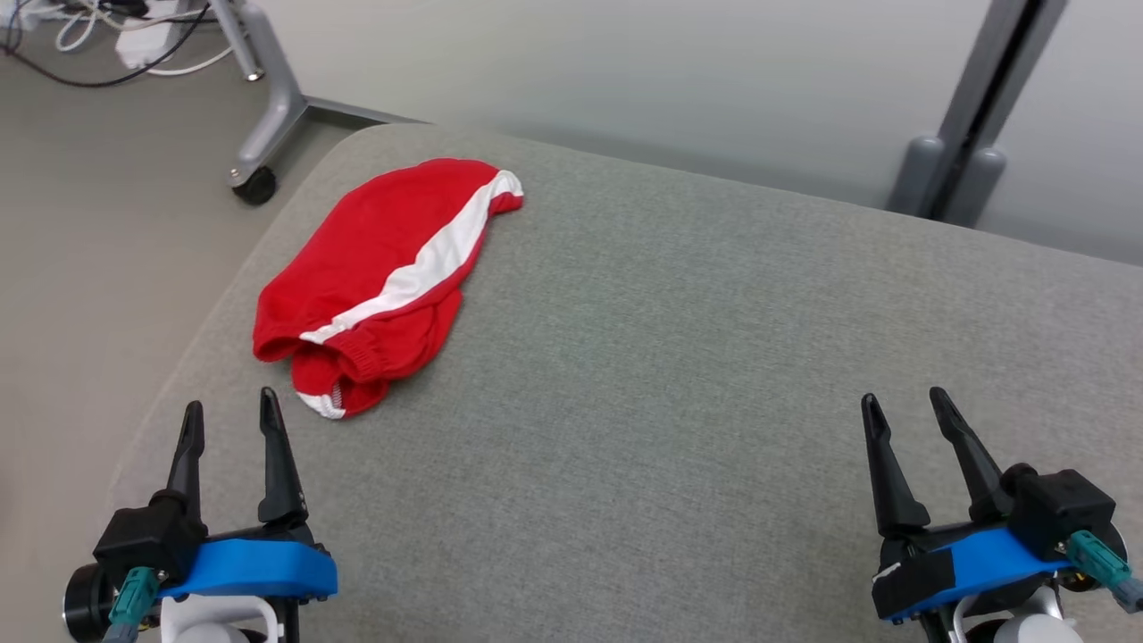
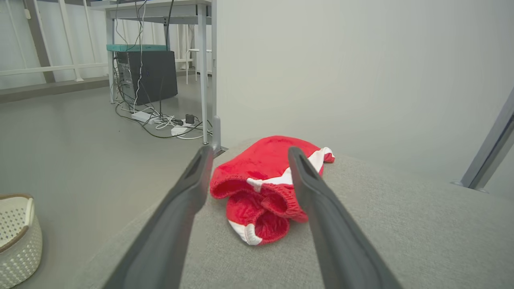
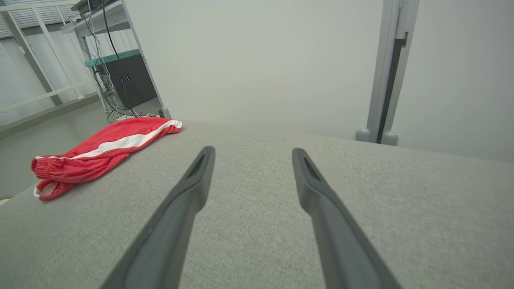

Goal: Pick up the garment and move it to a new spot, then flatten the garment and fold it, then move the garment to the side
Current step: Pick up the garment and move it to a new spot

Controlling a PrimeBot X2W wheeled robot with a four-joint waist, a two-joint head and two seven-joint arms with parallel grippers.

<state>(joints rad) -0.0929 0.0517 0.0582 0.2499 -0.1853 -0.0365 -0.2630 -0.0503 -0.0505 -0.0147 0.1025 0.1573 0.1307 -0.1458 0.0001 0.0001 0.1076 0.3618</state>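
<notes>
— Where is the garment?

— The red shorts with a white side stripe lie folded at the far left of the grey fabric-covered table, close to its rounded corner. The bunched waistband faces near, and the layers underneath are hidden.

— And the grippers?

— The left gripper sits just near of the shorts, fingers spread wide and holding nothing. The right gripper is well apart at the near right, just as wide and empty. Both arms are cut off at the bottom edge.

— Anything else?

— A white perforated basket stands on the floor to the left, half cut off.
</notes>
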